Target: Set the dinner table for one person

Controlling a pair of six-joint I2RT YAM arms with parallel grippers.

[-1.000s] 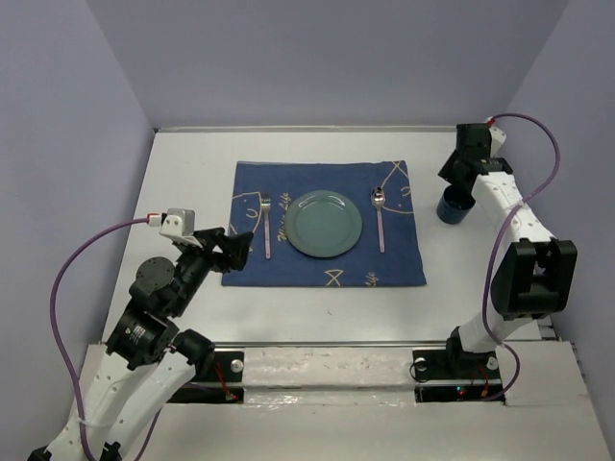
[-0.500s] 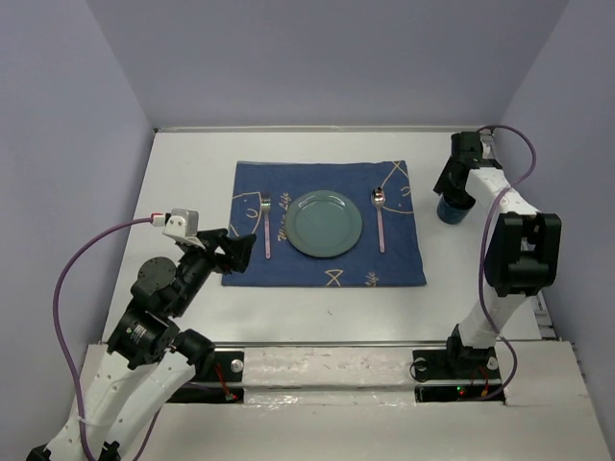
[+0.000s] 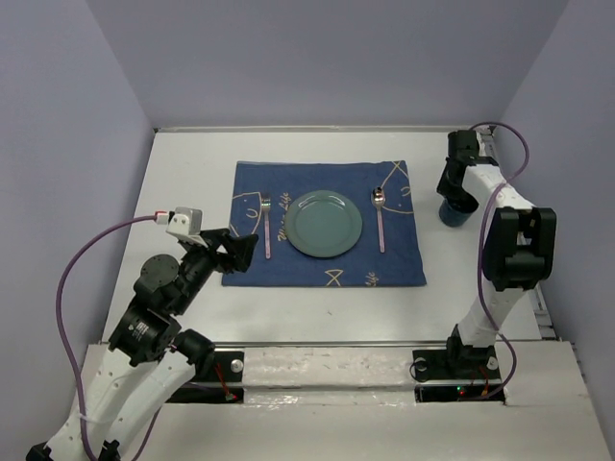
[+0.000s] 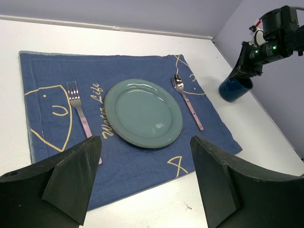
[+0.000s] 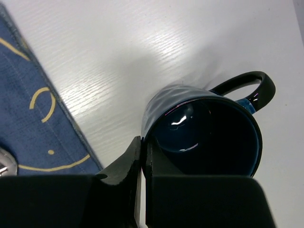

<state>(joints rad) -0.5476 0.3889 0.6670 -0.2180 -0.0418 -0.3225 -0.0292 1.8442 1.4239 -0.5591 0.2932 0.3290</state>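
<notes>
My right gripper (image 5: 143, 142) is pinched tight on the rim of the dark blue mug (image 5: 204, 142), on the side facing the mat. One finger is outside the wall and one inside. The mug stands upright on the white worktop (image 3: 192, 182), just off the right edge of the blue mat (image 3: 327, 274). My left gripper (image 4: 146, 142) hangs spread wide, holding nothing, by the mat's near left corner. On the mat a green plate (image 3: 324, 224) lies between a fork (image 3: 264, 230) on its left and a spoon (image 3: 380, 216) on its right.
</notes>
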